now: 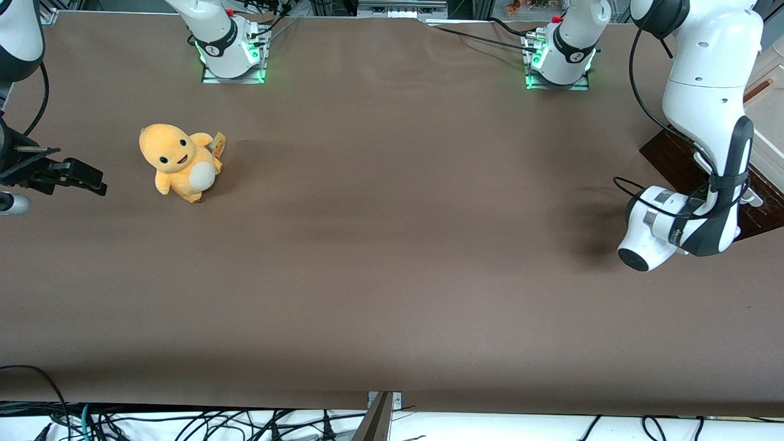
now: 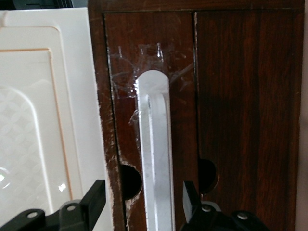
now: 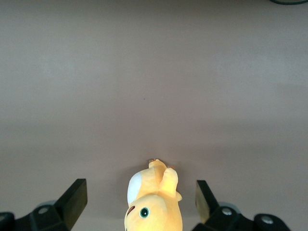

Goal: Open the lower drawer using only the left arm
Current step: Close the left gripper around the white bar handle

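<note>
Black 2-finger gripper (image 2: 143, 202) spread wide astride the long white-silver bar handle (image 2: 155, 154) on the dark brown wooden drawer front (image 2: 240, 96); contact apparently none.

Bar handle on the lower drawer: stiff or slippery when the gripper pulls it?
Probably stiff: the handle looks like a solid pale bar fixed to the lower drawer. Its smooth, glossy face may be slippery. The gripper straddles it with fingers open, so a firm squeeze seems wise.

White left arm (image 1: 704, 86), dark grey joint bands, black cable; black claw (image 2: 142, 204)
</note>
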